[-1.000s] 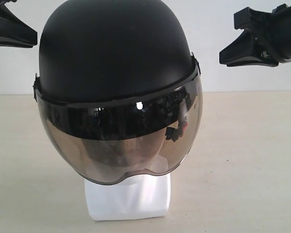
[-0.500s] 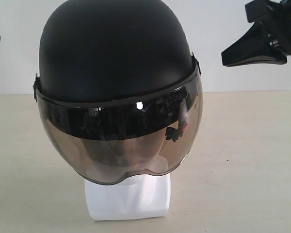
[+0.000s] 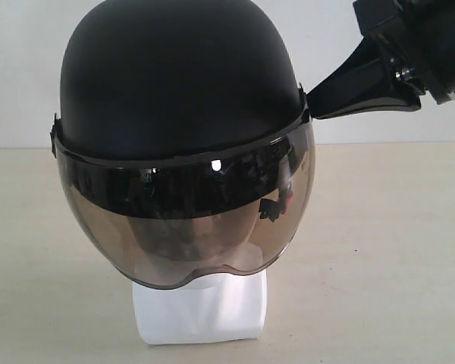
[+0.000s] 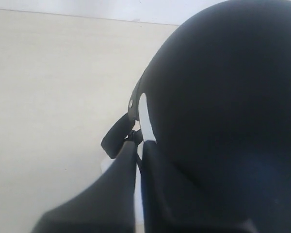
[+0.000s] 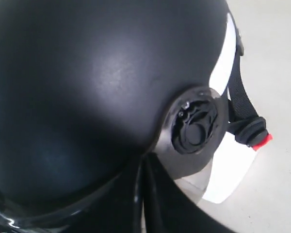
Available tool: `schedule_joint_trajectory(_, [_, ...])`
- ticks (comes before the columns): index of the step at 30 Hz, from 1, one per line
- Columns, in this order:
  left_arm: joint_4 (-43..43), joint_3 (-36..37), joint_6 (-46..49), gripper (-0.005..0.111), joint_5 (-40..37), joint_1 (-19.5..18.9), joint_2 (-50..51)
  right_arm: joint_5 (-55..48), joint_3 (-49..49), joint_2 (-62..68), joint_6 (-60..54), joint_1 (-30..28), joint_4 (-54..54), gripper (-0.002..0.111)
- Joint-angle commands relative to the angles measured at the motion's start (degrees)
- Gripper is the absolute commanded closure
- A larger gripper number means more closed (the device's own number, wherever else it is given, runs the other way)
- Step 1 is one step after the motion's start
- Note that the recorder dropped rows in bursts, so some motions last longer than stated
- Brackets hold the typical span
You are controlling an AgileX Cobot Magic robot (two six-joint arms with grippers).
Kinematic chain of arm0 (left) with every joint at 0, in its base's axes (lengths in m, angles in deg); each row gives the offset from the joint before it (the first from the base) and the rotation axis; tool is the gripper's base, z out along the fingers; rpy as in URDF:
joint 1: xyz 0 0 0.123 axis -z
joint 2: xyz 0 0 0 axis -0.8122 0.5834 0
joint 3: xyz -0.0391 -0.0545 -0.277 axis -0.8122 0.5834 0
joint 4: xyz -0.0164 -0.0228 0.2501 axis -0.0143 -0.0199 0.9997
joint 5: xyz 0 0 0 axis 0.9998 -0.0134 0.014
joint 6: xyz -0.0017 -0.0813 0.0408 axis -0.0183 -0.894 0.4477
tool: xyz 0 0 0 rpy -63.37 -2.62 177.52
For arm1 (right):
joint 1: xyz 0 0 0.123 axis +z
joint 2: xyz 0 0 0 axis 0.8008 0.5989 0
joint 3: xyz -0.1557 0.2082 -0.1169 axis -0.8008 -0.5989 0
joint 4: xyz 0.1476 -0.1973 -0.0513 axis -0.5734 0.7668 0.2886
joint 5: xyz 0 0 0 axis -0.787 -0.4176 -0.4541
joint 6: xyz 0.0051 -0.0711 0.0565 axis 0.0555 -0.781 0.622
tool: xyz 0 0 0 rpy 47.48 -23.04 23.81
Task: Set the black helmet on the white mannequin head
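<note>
Far left, left gripper only just shows at the exterior view's edge, well apart from the helmet, jaws pressed together, empty. Helmet is centre, seated over the mannequin head, white base on the table. Right gripper is nearer: closed, empty, tip at the visor hinge, touching or just beside; arm slopes down from upper right. Any final nudge falls to it.
</note>
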Motion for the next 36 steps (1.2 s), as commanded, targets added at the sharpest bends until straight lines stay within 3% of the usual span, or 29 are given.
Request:
schedule_joint_trajectory(1, [0.2, 0.3, -0.5, 0.102, 1.6, 0.0, 0.1, -1.4, 0.0, -0.4, 1.6, 1.5, 1.9, 0.108])
schedule_joint_trajectory(11, [0.2, 0.3, 0.2, 0.102, 3.4, 0.0, 0.1, -1.0, 0.0, -0.4, 3.5, 6.5, 1.8, 0.108])
schedule_joint_trajectory(25, [-2.4, 0.3, 1.8, 0.102, 6.0, 0.0, 2.9, -0.9, 0.0, -2.7, 5.0, 6.6, -2.2, 0.108])
schedule_joint_trajectory(31, [-3.9, 0.3, 3.0, 0.102, 6.6, 0.0, 2.9, 2.3, 0.0, -3.4, 5.0, 9.3, -2.2, 0.108])
schedule_joint_trajectory(36, [-3.9, 0.3, 3.2, 0.102, 6.7, 0.0, 2.9, 9.0, 0.2, -7.4, 11.5, 9.2, 7.4, 0.108])
